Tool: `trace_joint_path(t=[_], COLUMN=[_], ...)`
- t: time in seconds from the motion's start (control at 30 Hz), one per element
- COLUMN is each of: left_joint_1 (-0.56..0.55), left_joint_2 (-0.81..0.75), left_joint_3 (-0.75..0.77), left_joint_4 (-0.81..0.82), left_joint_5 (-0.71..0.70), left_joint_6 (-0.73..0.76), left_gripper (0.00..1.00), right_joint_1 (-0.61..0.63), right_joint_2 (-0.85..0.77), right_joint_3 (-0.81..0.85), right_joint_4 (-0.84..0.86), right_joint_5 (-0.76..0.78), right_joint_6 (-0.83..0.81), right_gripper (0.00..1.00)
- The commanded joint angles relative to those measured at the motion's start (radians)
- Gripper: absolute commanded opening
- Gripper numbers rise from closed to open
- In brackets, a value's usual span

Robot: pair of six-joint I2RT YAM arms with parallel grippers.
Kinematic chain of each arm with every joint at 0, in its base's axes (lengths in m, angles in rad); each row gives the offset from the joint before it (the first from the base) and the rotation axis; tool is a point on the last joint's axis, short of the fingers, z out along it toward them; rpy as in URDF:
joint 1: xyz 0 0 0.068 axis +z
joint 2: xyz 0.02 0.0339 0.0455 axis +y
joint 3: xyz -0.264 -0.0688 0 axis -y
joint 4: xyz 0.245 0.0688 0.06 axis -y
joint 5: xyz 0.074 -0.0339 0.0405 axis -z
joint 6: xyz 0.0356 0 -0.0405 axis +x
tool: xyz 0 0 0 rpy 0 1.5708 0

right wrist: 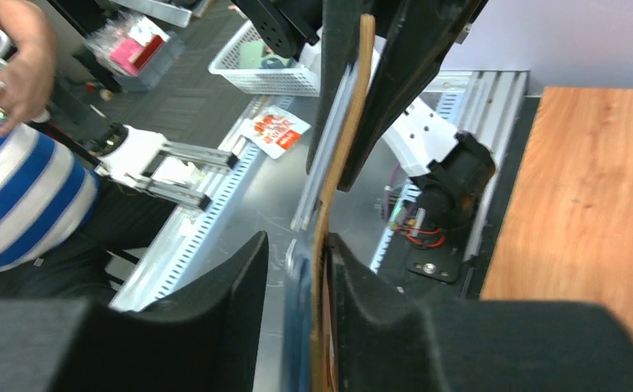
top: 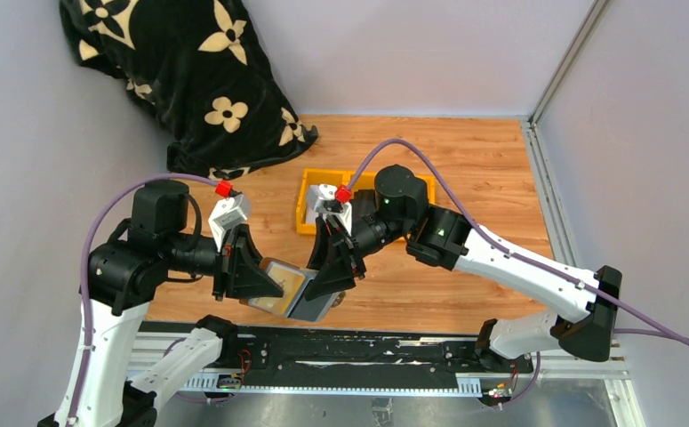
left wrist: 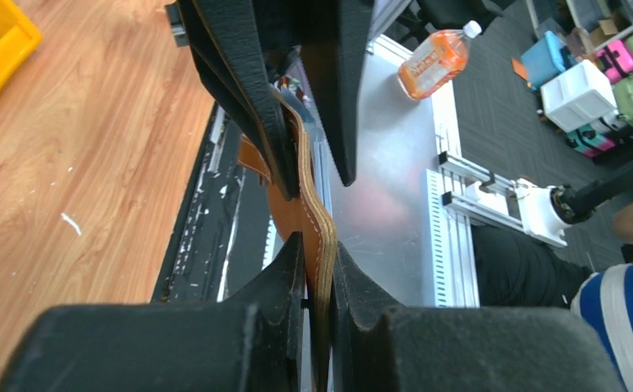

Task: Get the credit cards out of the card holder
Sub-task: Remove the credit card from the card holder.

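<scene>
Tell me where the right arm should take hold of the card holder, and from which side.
On the card holder, grip the grey-faced leaf's free edge, coming edge-on from the right, one finger per flat face. The leaf is thin and flat, held in the air, and the left gripper clamps the brown leaf from the opposite side.

Found card holder (top: 289, 294) over near edge of table (top: 483, 169), caught between left gripper (top: 268, 288) on its left and right gripper (top: 324, 286) on its right. Noted bin (top: 303, 210) behind both, mid-table. Logged blanket (top: 180, 80) heaped at far left corner, behind bin.
</scene>
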Motion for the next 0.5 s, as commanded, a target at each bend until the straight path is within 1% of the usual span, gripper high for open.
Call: trace_joint_path(t=[0.0,0.03,0.13,0.2,0.27,0.37,0.43,0.47], left_joint_1=[0.007,0.007,0.013,0.02,0.032,0.046,0.051,0.052], left_joint_2=[0.008,0.009,0.025,0.037,0.052,0.072,0.072,0.07], left_joint_3=[0.015,0.018,0.036,0.06,0.086,0.129,0.141,0.142], left_joint_4=[0.002,0.002,0.001,0.0,0.0,0.01,0.031,0.037], left_joint_5=[-0.08,-0.1,-0.243,-0.324,-0.4,-0.477,-0.492,-0.489], left_joint_6=[-0.002,-0.003,0.009,0.02,0.017,0.014,-0.001,-0.009], left_gripper=[0.0,0.0,0.0,0.0,0.0,0.0,0.0,0.0], right_joint_1=[-0.021,-0.052,-0.114,-0.123,-0.123,-0.121,-0.112,-0.103], right_joint_2=[-0.05,-0.068,-0.139,-0.193,-0.23,-0.244,-0.226,-0.219], right_joint_3=[0.058,0.059,0.048,0.022,-0.017,-0.074,-0.122,-0.141], right_joint_4=[-0.072,-0.078,-0.074,-0.042,0.013,0.121,0.231,0.256], right_joint_5=[0.082,0.121,0.295,0.395,0.454,0.423,0.385,0.375], right_joint_6=[-0.084,-0.074,-0.023,-0.005,0.049,0.165,0.243,0.274], right_gripper=[0.43,0.46,0.54,0.58,0.6,0.6,0.6,0.6])
